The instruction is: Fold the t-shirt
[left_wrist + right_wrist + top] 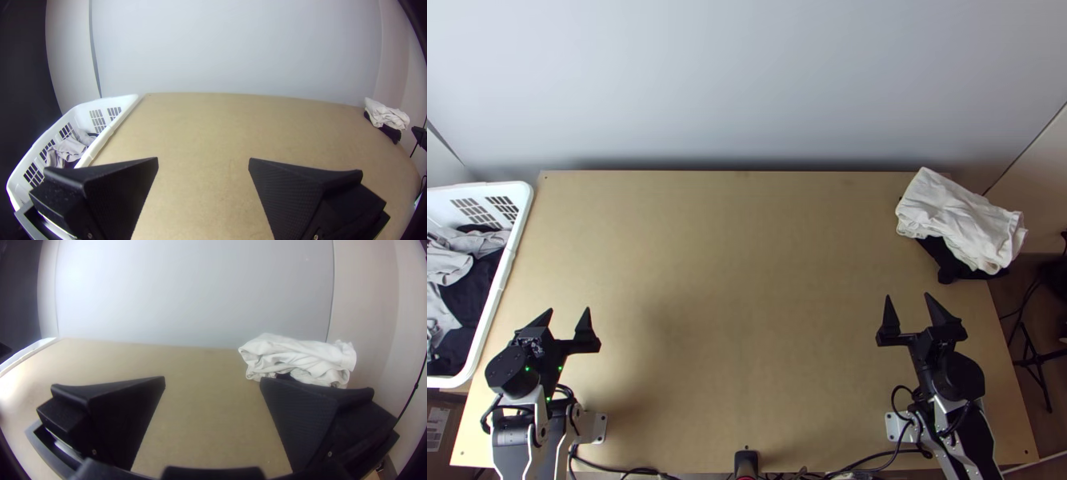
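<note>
- Left gripper (569,310) stands wide and empty near the basket (525,210); right gripper (907,296) gapes too.
- T-shirt probably lies among the clothes (447,264) bunched inside: pinch one garment only, lift slowly, spread flat before folding.
- Avoid the white cloth (955,216) folded at far right.

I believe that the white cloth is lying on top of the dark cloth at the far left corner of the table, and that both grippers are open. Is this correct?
Not quite: the white cloth lies on the dark cloth at the table's far right corner, as the top view shows. Both grippers, left and right, are indeed open.
</note>
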Motion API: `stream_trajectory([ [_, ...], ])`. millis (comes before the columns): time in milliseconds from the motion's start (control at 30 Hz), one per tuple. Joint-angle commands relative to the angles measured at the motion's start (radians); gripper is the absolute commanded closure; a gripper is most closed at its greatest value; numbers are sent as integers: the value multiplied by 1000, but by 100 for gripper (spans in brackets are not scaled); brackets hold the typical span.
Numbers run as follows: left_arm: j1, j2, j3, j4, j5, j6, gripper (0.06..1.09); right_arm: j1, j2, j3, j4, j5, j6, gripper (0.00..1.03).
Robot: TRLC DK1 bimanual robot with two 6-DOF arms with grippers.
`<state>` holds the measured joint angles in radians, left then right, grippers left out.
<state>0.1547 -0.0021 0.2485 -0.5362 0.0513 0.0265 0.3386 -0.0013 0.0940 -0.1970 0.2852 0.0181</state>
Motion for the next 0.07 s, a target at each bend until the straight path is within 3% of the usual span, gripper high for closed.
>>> stream_trajectory([
  [0,0,1,0,1,1,1,10,0,0,1,-1,0,-1,3],
  [33,0,1,0,1,1,1,10,0,0,1,-1,0,-1,3],
])
